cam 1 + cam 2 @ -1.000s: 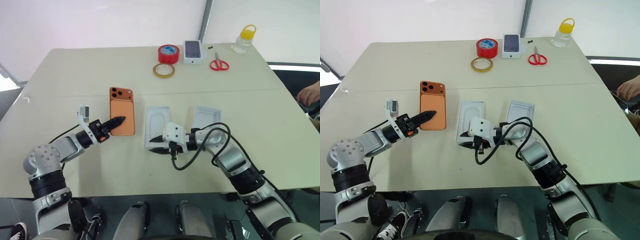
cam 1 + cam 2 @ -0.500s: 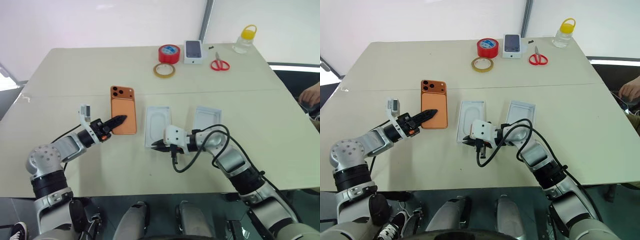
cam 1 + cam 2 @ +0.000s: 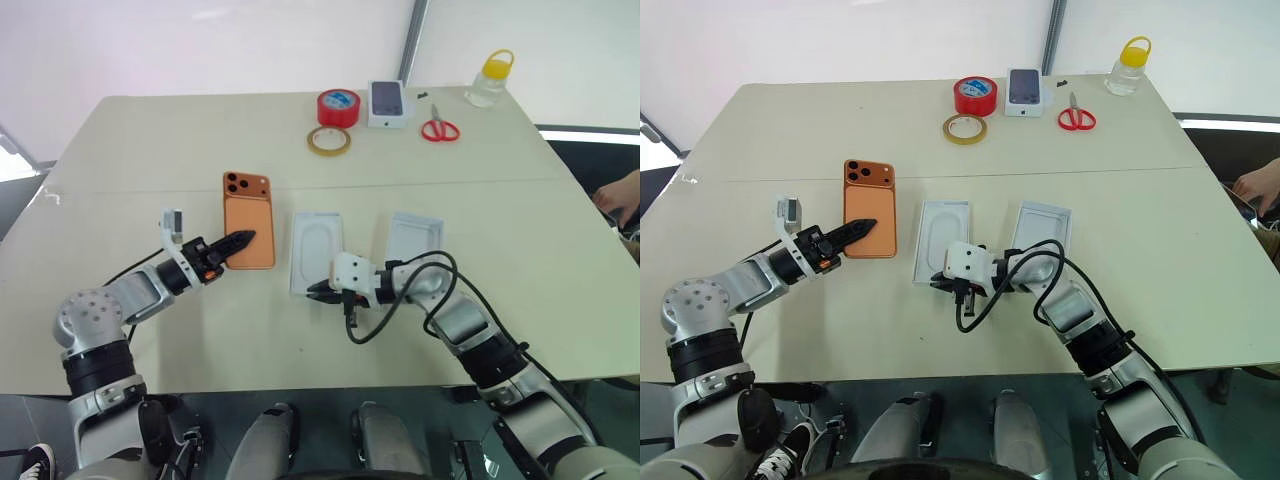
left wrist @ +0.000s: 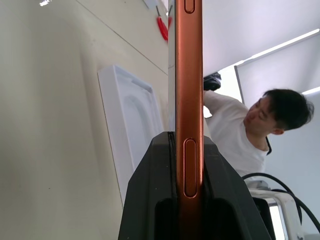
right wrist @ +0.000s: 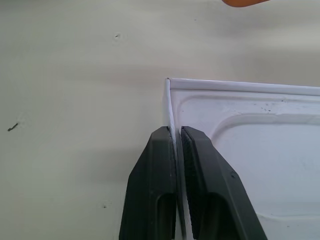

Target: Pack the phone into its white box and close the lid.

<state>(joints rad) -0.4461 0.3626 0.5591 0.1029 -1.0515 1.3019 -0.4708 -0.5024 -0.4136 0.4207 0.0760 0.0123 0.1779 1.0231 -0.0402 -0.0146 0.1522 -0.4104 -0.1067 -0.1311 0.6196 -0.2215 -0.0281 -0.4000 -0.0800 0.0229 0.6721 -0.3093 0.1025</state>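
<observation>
The orange phone [image 3: 247, 233] is held back up above the table, camera lenses at its far end. My left gripper [image 3: 238, 240] is shut on the phone's left edge, and the left wrist view shows the phone's rim [image 4: 189, 100] pinched between the black fingers. To the phone's right sits the shallow white box [image 3: 317, 250], a rounded oblong outline on its floor. My right gripper [image 3: 312, 291] is shut on the box's thin near wall [image 5: 171, 107], close to a corner. The lid [image 3: 414, 236] lies open side up, right of the box.
Along the table's far edge stand a red tape roll [image 3: 338, 106], a tan tape ring [image 3: 328, 140], a small box with a phone picture [image 3: 387, 102], red scissors [image 3: 438, 128] and a yellow-capped bottle [image 3: 489, 78]. A person's arm [image 3: 618, 188] shows at the right edge.
The right gripper's fingers have drawn together on the box's near wall. The left gripper and the phone have kept still.
</observation>
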